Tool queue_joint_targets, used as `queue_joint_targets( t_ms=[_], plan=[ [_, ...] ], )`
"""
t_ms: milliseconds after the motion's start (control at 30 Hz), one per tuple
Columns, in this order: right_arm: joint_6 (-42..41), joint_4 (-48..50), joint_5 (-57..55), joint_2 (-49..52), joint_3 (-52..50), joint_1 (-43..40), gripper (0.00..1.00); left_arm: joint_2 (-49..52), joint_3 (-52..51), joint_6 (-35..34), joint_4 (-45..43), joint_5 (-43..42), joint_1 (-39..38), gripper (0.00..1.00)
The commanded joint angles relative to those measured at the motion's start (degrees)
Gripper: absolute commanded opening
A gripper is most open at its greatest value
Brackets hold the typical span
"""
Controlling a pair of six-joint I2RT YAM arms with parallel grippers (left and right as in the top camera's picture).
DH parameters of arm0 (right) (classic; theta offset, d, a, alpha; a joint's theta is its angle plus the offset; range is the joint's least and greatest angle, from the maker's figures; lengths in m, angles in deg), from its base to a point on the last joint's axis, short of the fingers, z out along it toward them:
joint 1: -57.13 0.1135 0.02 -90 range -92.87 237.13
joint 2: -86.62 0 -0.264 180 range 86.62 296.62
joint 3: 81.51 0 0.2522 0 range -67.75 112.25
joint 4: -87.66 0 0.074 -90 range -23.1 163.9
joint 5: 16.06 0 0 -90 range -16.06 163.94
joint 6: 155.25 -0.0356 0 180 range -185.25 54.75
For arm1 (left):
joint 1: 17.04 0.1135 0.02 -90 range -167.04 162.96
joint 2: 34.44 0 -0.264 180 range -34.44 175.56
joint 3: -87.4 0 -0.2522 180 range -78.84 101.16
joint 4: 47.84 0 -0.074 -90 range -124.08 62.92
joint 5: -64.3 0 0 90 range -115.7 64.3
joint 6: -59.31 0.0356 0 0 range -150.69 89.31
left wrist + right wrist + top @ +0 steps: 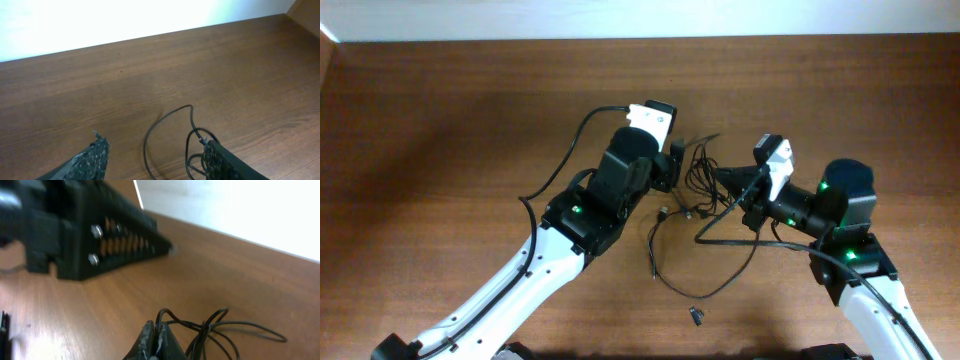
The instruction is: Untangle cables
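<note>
Thin black cables point(703, 172), where do they lie? asks my partner.

— In a small knot near the middle of the brown wooden table point(440, 120), a little toward its right edge, between my two grippers. One long loop point(720, 285) trails from the knot toward the near edge.

— And the room?

— Reddish wood grain all over, with a white wall point(620, 18) running along the far edge.

— Count for me.

— Two arms, two grippers. At least three plug ends. A small dark plug point(697, 316) lies close to the near edge, just outside the loop; I cannot tell whether it is joined to it. Two more plugs lie just on the near side of the knot. I cannot tell how many strands the knot holds.

— Your fingers?

— My left gripper point(677, 167) has its fingers point(97, 155) spread wide. A curve of cable lies on the wood between them, and the knot shows beyond the right-hand one. My right gripper point(722, 178) has its fingers point(150, 339) pressed together, pinching strands that rise in loops from the tips.

— Room to move?

— Bare wood runs wide toward the left edge and the far edge, and toward the far-right corner. My two grippers sit near one another, with only the knot between them.
</note>
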Motion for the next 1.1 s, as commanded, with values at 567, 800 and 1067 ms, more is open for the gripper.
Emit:
queue_joint_targets(
  t_ms=[567,800,1067],
  plan=[
    [2.2,-2.9,-6.5,14.4,0.1,0.2,0.91,0.4,0.4,1.1,7.9,1.3,-0.2,0.99],
    [-11.5,-3.0,-23.5,14.3,0.1,0.1,0.99,0.4,0.4,1.1,7.9,1.3,-0.2,0.99],
    [-20.2,-5.8,-44.5,14.3,0.1,0.1,0.99,0.4,0.4,1.1,7.9,1.3,-0.2,0.99]
  ],
)
